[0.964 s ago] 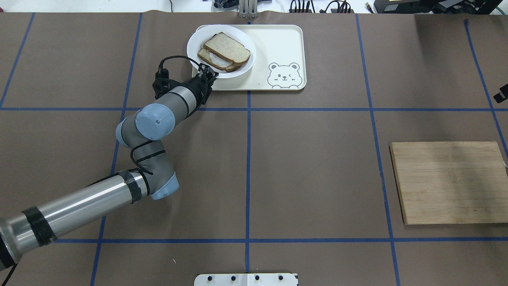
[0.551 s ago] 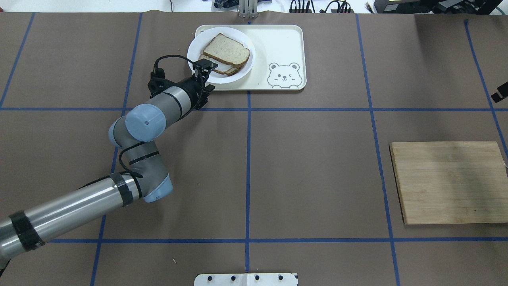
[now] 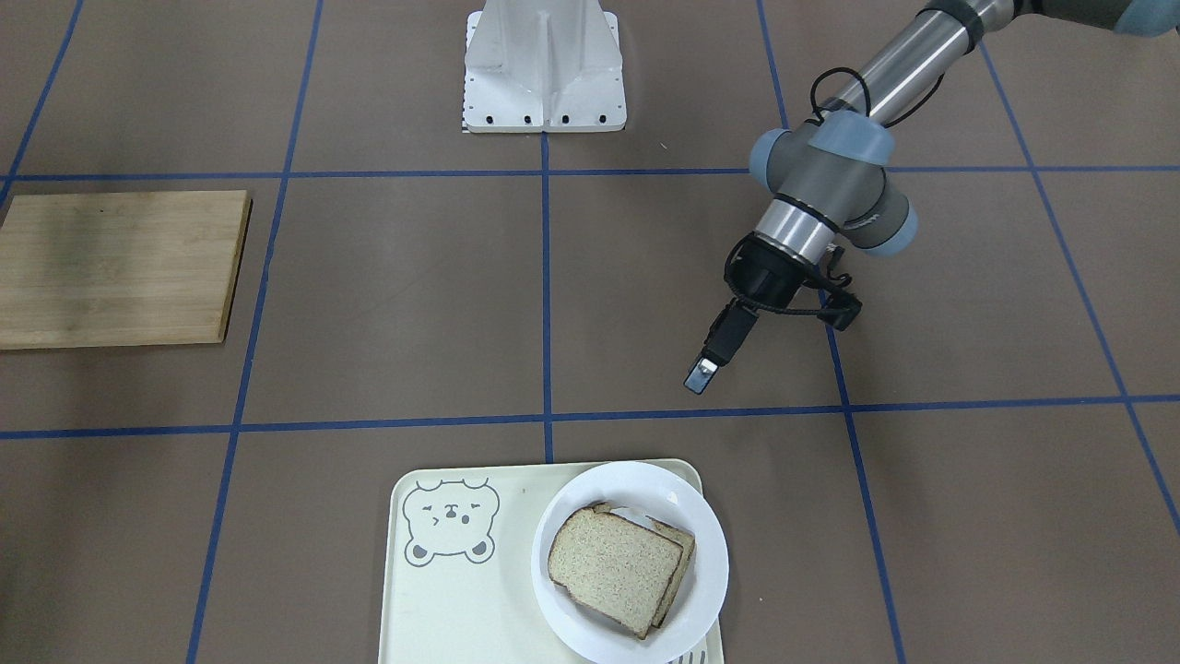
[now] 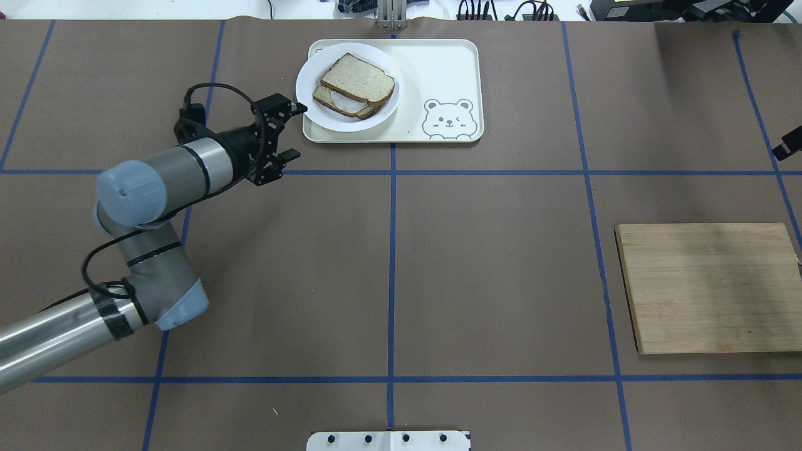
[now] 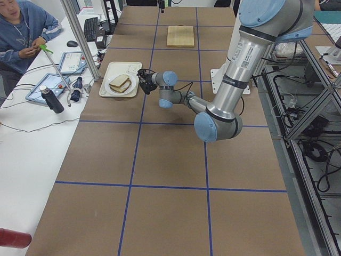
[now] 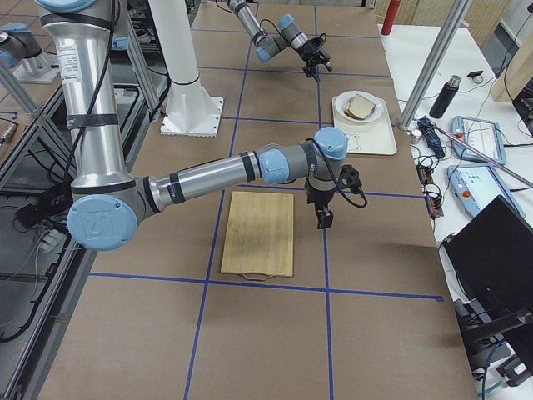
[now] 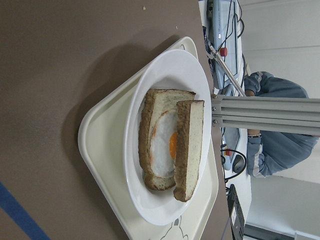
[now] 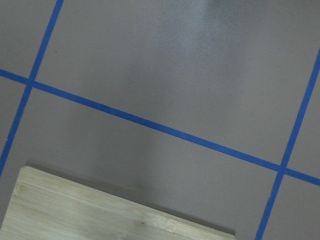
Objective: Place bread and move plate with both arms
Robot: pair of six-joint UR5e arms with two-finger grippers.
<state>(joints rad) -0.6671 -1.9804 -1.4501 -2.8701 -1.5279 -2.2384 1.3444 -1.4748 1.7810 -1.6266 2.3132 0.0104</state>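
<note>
The bread point(image 4: 358, 77) lay on the plate point(image 4: 308, 74), upper middle of the overhead frame, just right of the left gripper point(image 4: 292, 130), jaws spread and empty. The right gripper point(image 6: 323, 221) was well away; its jaws I couldn't tell.

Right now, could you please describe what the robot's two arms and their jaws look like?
The left arm and the right arm are built alike: silver and grey tubes, rounded light-blue joint caps, black bands around the tubes, and a looping black cable at the wrist. Each ends in thin black jaws.
</note>
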